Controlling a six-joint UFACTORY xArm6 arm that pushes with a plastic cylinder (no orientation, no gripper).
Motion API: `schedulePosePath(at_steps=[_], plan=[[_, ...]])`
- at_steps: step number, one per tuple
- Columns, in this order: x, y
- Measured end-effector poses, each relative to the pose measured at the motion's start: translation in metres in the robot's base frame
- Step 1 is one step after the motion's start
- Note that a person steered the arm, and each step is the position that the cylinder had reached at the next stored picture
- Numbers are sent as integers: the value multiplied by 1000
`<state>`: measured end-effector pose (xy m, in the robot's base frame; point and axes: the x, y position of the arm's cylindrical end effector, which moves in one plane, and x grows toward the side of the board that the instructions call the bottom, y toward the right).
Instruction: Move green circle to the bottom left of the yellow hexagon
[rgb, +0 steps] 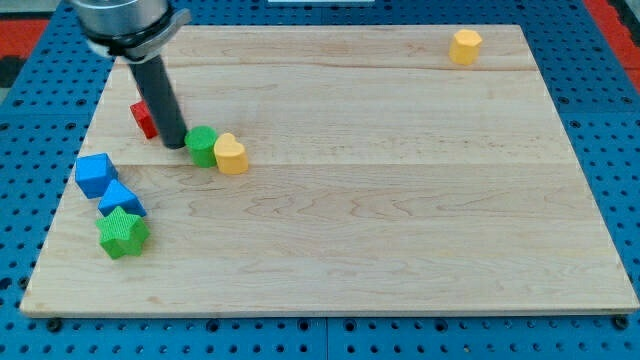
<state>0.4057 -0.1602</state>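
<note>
The green circle (202, 146) sits left of the board's middle, touching a yellow heart (231, 154) on its right. The yellow hexagon (465, 46) stands far off near the view's top right. My tip (174, 143) rests on the board just left of the green circle, very close to it or touching. The dark rod rises up and to the left out of the view's top.
A red block (144, 118) lies just left of the rod, partly hidden by it. Two blue blocks (96, 174) (121, 200) and a green star (123, 233) cluster near the left edge. The wooden board (400, 200) lies on a blue pegboard surface.
</note>
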Motion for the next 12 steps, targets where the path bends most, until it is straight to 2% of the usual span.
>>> schedulePosePath(at_steps=[1,3,4,5,7,8,9,11,12], plan=[[0,31],[59,65],[96,30],[106,30],[40,92],[38,123],[12,160],[-54,243],[-30,251]])
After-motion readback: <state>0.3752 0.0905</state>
